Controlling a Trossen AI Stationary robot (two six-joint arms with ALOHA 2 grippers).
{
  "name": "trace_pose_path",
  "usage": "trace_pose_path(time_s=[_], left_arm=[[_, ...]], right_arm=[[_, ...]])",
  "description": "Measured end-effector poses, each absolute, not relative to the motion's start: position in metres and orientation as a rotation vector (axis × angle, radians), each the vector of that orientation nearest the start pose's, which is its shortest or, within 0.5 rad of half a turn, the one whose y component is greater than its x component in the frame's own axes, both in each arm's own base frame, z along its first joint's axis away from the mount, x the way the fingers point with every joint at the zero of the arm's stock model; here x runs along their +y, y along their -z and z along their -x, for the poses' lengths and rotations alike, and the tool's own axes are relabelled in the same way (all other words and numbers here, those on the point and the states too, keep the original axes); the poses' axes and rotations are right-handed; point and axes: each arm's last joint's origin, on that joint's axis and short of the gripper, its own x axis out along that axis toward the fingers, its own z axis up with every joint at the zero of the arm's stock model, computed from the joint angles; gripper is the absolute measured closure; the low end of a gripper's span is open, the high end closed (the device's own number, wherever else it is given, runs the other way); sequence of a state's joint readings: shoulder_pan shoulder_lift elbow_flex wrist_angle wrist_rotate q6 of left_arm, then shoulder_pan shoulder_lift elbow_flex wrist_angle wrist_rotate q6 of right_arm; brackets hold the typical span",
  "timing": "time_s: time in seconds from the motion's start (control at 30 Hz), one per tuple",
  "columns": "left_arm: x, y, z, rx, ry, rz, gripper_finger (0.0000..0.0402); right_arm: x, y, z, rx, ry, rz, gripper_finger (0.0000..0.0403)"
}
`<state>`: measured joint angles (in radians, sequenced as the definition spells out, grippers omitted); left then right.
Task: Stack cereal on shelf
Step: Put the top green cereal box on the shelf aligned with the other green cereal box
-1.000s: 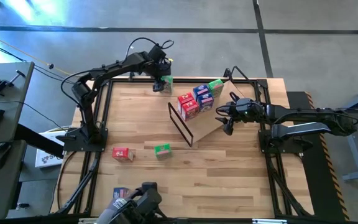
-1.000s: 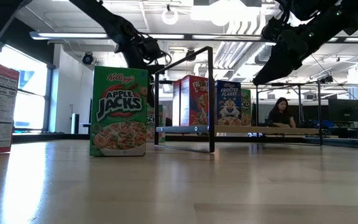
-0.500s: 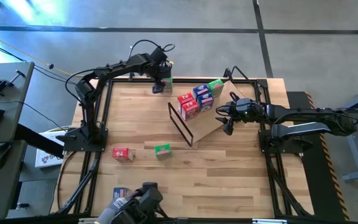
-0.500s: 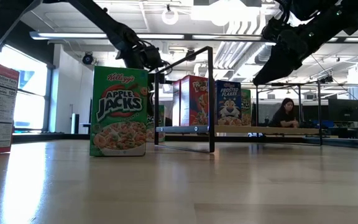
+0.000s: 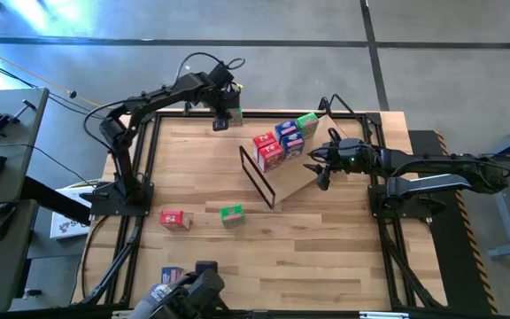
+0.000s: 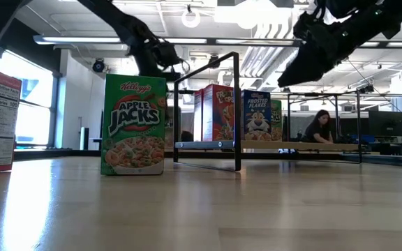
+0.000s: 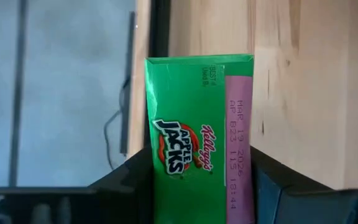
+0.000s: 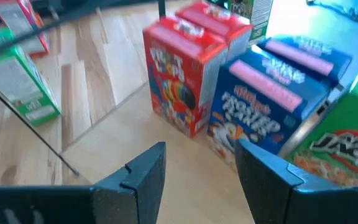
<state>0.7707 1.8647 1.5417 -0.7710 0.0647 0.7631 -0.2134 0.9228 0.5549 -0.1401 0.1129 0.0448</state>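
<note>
Left gripper (image 5: 223, 118): far left bench edge, clamped on a green Apple Jacks box (image 7: 194, 143).
Right gripper (image 8: 197, 165): fingers parted, empty, over the shelf (image 5: 301, 177).
Shelf stock: red Froot Loops boxes (image 8: 179, 74), blue Frosted Flakes boxes (image 8: 272, 99), green box (image 5: 307, 121).
Bench (image 5: 326, 257), near left: red box (image 5: 174, 219), green box (image 5: 231, 213).

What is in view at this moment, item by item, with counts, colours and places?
Cereal on shelf: five, red, blue, green, in rows on the board.
Shelf: one, light plywood, black wire frame, right of centre.
Held cereal box: one, green, at the table's far edge.
Loose cereal boxes: red and green, near left.
Table: one, wooden.
Person: one, seated in the background.
Left gripper: around the held box.
Right gripper: open, beside the shelf.
</note>
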Motion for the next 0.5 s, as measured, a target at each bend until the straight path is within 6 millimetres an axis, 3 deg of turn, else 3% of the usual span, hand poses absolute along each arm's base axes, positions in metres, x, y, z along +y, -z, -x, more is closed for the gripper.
trace_pose_path(time_s=[0.23,0.5], left_arm=[[0.248,-0.298,-0.263,1.112,-0.248,-0.243,0.0246],[0.189,-0.351,-0.257,0.98,-0.226,-0.304,0.0246]], right_arm=[[-0.044,-0.247,-0.196,0.366,0.268,-0.075,0.0186],[-0.047,-0.268,-0.209,0.168,0.219,-0.064,0.0115]])
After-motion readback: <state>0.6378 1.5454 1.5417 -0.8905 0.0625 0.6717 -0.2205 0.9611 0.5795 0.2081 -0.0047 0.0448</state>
